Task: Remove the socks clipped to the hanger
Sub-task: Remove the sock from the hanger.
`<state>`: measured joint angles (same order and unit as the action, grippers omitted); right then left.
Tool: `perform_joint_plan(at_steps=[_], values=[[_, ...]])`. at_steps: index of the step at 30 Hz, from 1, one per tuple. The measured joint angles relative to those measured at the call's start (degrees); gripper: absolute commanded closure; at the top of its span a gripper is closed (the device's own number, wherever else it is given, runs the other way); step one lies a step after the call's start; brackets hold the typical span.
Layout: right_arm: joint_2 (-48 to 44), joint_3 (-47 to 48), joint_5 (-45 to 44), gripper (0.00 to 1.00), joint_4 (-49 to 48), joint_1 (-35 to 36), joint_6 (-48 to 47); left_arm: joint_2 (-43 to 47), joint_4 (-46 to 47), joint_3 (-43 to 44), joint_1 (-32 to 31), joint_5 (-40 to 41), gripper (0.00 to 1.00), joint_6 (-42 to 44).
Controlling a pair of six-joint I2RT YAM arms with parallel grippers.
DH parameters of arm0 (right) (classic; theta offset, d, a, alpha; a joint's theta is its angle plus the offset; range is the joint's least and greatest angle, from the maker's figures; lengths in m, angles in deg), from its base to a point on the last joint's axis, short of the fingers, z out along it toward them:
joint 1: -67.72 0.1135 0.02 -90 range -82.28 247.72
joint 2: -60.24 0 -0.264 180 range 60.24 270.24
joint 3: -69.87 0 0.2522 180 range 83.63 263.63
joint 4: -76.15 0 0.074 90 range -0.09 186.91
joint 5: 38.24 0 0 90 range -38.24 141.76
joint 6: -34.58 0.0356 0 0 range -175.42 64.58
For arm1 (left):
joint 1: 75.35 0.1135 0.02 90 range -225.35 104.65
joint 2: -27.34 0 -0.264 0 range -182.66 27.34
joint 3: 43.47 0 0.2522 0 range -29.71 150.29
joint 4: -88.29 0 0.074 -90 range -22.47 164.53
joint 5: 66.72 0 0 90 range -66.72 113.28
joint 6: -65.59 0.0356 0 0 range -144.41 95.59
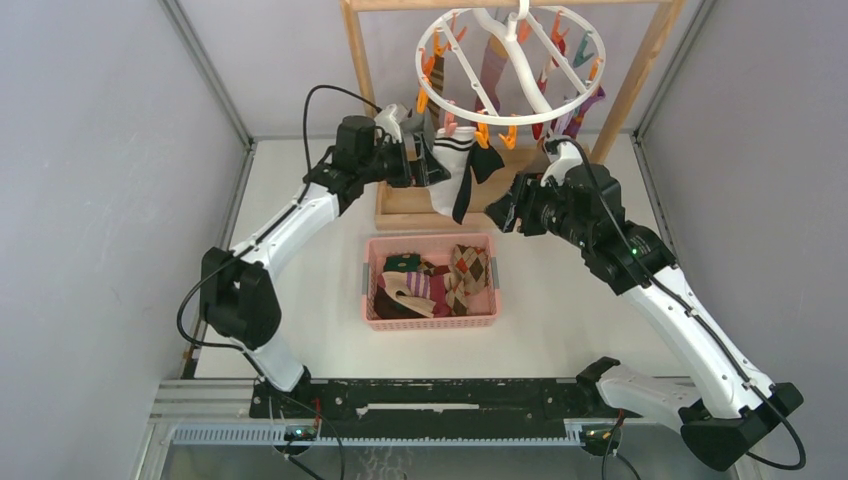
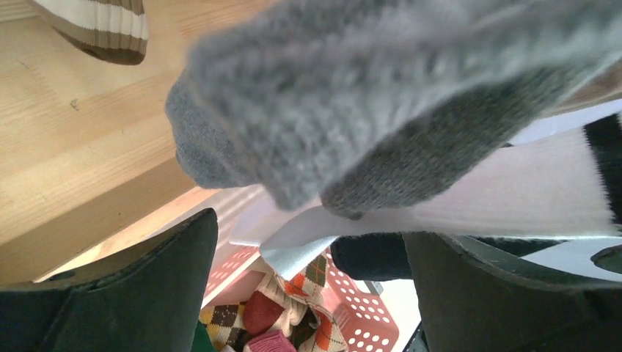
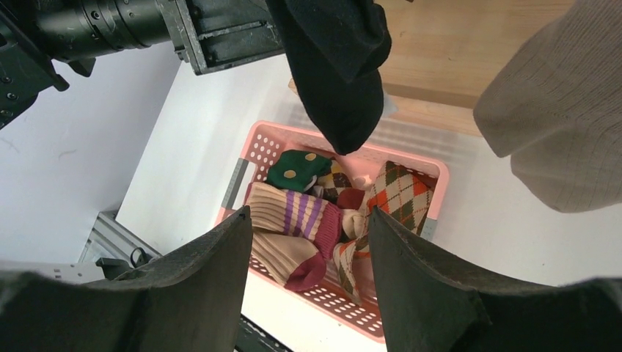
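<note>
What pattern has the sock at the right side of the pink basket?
Argyle diamonds in brown, orange and cream; the sock shows best in the right wrist view.

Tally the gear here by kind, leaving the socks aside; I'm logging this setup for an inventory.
Robot arms: 2
Pink basket: 1
White ring hanger: 1
Wooden rack: 1
Total: 5

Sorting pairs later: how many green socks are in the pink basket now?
1. The green sock with pale dots lies in the far left corner of the pink basket, beside the purple-striped sock. Another could be buried under the pile.
</note>
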<state>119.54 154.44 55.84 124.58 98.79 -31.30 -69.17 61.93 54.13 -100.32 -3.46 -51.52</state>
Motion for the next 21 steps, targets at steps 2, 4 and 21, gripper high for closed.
perform_joint_plan(at_steps=[2, 4, 21], values=[[0.0, 0.0, 0.5, 0.34, 0.0, -0.3, 0.0, 0.0, 1.0, 0.0, 0.2, -0.5, 0.16, -0.4], [0.1, 0.0, 1.0, 0.34, 0.0, -0.3, 0.0, 0.0, 1.9, 0.0, 0.3, -1.1, 0.26, -1.2], [1.1, 0.0, 3.2, 0.34, 1.1, -1.0, -0.4, -2.1, 5.9, 2.9, 0.5, -7.7, 1.00, -4.5]])
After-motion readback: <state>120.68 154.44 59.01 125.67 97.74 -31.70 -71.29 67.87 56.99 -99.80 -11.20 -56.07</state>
